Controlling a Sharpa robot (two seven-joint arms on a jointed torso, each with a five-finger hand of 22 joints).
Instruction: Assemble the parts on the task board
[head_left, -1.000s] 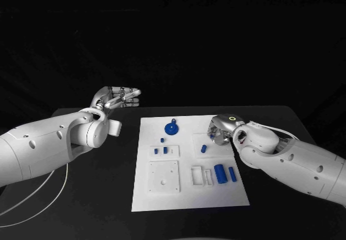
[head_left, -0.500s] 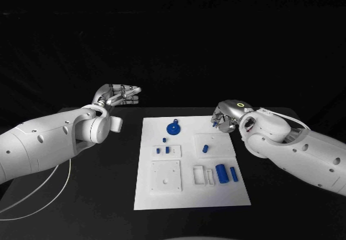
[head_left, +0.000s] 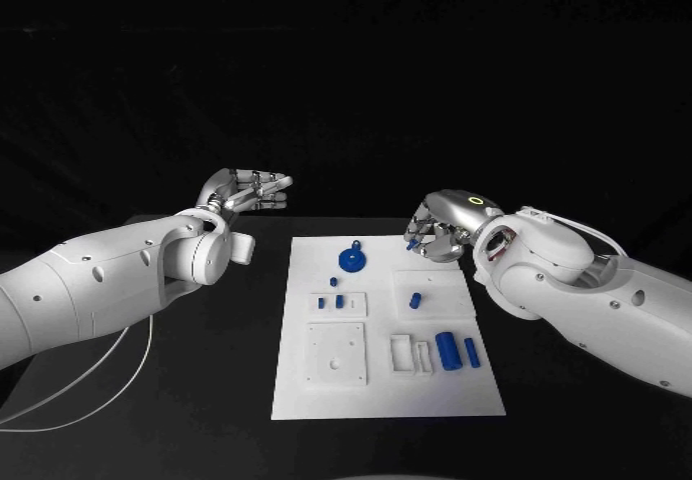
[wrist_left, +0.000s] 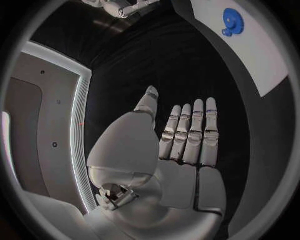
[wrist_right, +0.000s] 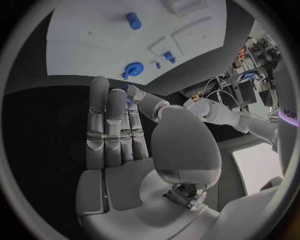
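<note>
Task board (head_left: 387, 395): white plate in the middle of my black table (head_left: 188, 400), lying flat between my two arms.
Progress: I judge the assembly early. Most blue parts lie loose on the board, and the raised white fixtures near its middle and near edge look unfilled.
Gear (head_left: 352, 260): blue toothed disc with a small tab, on the far half of the board, apart from both hands.
Large cylinder (head_left: 449, 351): blue, lying on the near right of the board, a slimmer blue peg (head_left: 470, 350) just beside it.
Small pegs (head_left: 339, 300): two short blue pieces standing in a white block left of centre; another short blue piece (head_left: 415, 298) on the right-hand block.
Left hand (head_left: 248, 190): raised above the table beyond the board's far left corner, fingers straight and side by side, palm bare. It holds nothing and touches nothing.
Right hand (head_left: 436, 232): lifted over the board's far right corner. In the right wrist view something small and blue (wrist_right: 129, 95) sits between my thumb and fingers; I take it for a part pinched there.
Left to do: seat that piece, then the loose ones.
</note>
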